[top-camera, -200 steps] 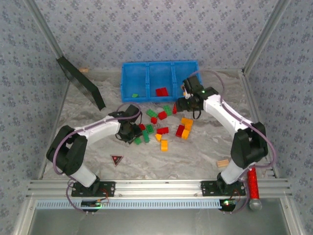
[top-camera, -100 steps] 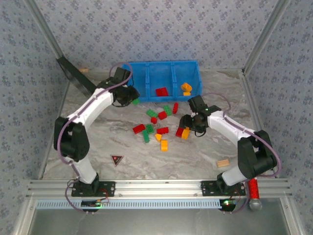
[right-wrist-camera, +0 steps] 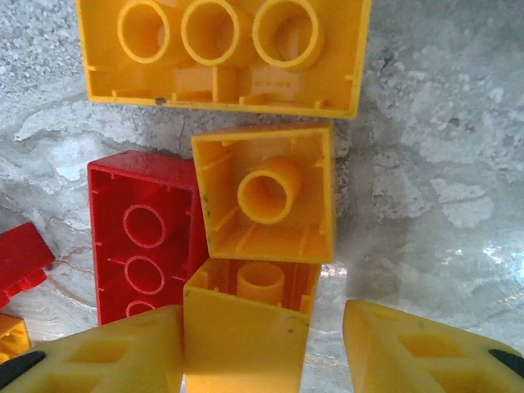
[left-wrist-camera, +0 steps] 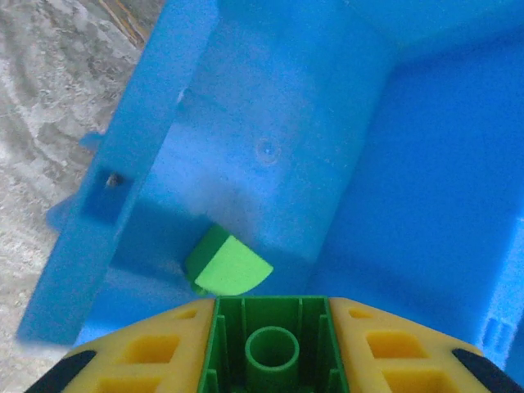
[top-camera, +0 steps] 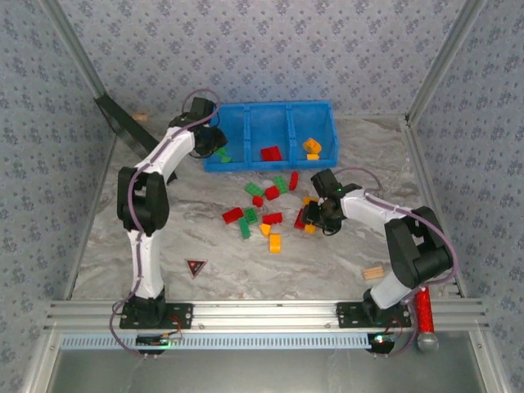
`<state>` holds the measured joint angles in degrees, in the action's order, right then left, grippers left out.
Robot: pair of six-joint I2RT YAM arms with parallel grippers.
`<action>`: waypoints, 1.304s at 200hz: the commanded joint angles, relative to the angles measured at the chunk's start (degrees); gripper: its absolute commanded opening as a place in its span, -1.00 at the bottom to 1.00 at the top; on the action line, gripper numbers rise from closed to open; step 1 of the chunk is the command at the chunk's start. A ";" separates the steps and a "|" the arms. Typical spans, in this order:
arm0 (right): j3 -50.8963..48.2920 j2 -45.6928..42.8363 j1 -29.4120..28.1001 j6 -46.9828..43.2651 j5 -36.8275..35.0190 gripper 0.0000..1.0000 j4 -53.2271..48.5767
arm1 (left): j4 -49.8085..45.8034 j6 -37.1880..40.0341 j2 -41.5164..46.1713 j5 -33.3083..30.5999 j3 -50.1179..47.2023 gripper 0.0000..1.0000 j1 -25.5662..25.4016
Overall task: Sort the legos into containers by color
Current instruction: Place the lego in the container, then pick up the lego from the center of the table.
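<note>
Toy bricks (top-camera: 264, 211) in red, green and orange-yellow plastic lie scattered at the middle of the top view, on the grey marbled table (top-camera: 246, 274). They sit just below the bright blue rectangular plastic bin (top-camera: 266, 106), which has three open compartments side by side. The middle compartment holds a red brick (top-camera: 270, 153) and the right one holds orange-yellow bricks (top-camera: 312, 147).

The left gripper (top-camera: 214, 146) is at the bin's left compartment, upper left of centre in the top view. In the left wrist view its yellow fingers (left-wrist-camera: 147, 352) pinch a green plastic brick (left-wrist-camera: 270, 352) at the bottom edge of the frame. The brick's hollow underside faces the lens, over the compartment's blue floor. A second green brick (left-wrist-camera: 228, 266) lies on that floor just above it in the frame, at the foot of the bin's wall.

The right gripper (top-camera: 314, 216) is low over the right end of the scatter. In the right wrist view its finger pads (right-wrist-camera: 417, 352) stand spread at the two lower corners. A tilted orange-yellow brick (right-wrist-camera: 246, 344) sits between them, touching the pad at lower left and apart from the one at lower right. Above it, at centre frame, lies a square orange-yellow brick (right-wrist-camera: 266, 192), underside up. A long red brick (right-wrist-camera: 143, 237) is against its left side, and a long orange-yellow brick (right-wrist-camera: 221, 53) runs across the top of the frame.
</note>
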<state>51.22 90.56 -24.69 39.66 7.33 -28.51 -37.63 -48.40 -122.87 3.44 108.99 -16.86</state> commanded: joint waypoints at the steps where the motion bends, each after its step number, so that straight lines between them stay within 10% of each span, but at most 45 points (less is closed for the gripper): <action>1: -0.42 1.01 -0.43 0.43 -0.98 0.04 -0.32 | -1.70 1.62 -2.58 0.27 5.97 -0.60 0.03; 77: -0.77 1.50 -0.37 -0.79 -2.22 -0.13 -2.05 | -5.32 2.39 -8.66 -0.67 12.48 0.07 0.08; 182: 2.02 -0.12 -0.02 -3.20 -3.25 -0.30 -5.51 | -11.32 12.32 2.61 -1.55 14.65 0.17 -3.39; 261: 7.14 -2.64 0.23 -9.03 -4.05 -0.36 -12.19 | -12.13 16.59 25.57 -6.14 -16.34 0.21 -8.88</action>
<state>55.37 90.39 -24.73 32.99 4.93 -36.18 -47.40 -33.39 -101.25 -0.08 100.97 -26.26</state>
